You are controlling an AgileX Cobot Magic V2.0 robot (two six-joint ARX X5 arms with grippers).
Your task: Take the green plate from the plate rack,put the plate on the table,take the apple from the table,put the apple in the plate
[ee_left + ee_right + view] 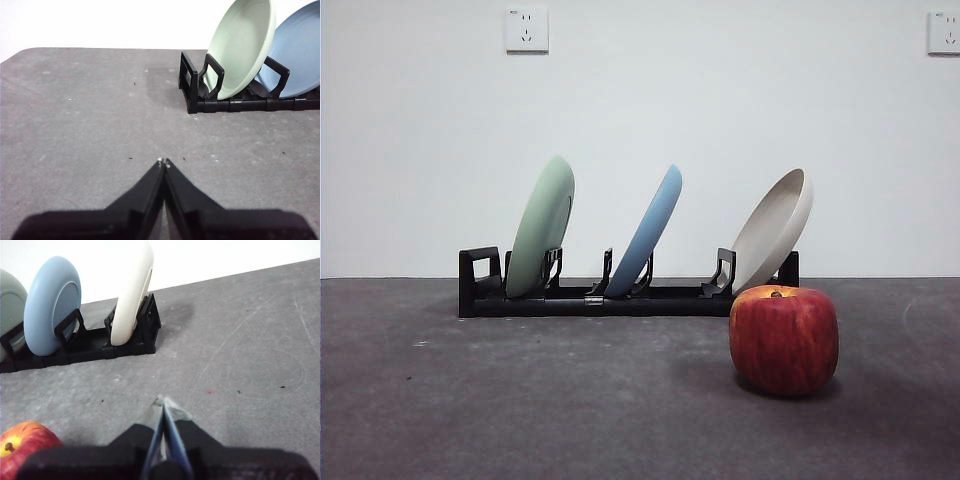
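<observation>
Green plate stands racked, well apart from closed left pincer

Bare test bench: grey table, blank white wall, two sockets.

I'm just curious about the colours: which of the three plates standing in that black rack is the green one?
The green plate stands at the rack's squared loop end, farthest from the apple. The light blue plate sits in the middle; the beige plate is behind the apple.
</observation>
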